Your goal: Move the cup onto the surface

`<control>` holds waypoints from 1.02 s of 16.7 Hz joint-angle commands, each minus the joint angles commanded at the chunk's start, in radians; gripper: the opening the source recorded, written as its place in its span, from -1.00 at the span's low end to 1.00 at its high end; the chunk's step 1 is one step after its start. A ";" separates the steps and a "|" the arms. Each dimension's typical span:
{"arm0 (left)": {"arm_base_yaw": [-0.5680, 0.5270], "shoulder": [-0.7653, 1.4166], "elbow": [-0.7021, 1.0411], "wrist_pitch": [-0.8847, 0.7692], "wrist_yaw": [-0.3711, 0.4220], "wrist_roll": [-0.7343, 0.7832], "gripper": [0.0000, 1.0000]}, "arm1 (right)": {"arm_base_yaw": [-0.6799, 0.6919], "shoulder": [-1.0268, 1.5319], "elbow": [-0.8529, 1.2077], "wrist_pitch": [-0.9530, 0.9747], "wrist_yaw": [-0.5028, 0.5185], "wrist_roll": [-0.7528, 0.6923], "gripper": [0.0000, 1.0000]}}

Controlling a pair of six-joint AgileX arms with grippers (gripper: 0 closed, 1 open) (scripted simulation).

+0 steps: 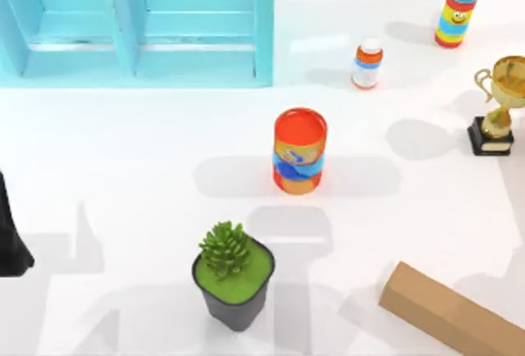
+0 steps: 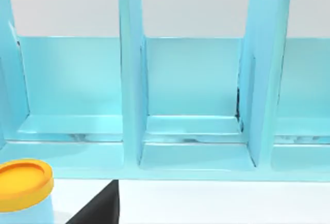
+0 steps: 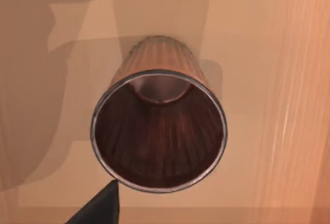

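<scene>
From our right wrist camera we look down into the cup (image 3: 159,131), upright on a tan wooden surface (image 3: 268,79), one dark fingertip (image 3: 100,208) at its rim; we cannot tell how far those fingers are spread. From above, a striped can (image 1: 299,151) stands mid-table, with a potted plant (image 1: 234,278) nearer than the can. Our left wrist camera faces a blue rack (image 2: 196,131), beyond a yellow lid (image 2: 23,182).

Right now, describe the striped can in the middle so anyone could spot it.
Start at the big turquoise shelf along the table's far left edge. Just right of it and nearer, mid-table, stands the striped can. Orange-red with blue bands, it is larger than the small bottle behind it.
</scene>
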 joint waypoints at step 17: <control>0.000 0.000 0.000 0.000 0.000 0.000 1.00 | 0.041 0.055 -0.174 0.229 0.000 0.042 0.25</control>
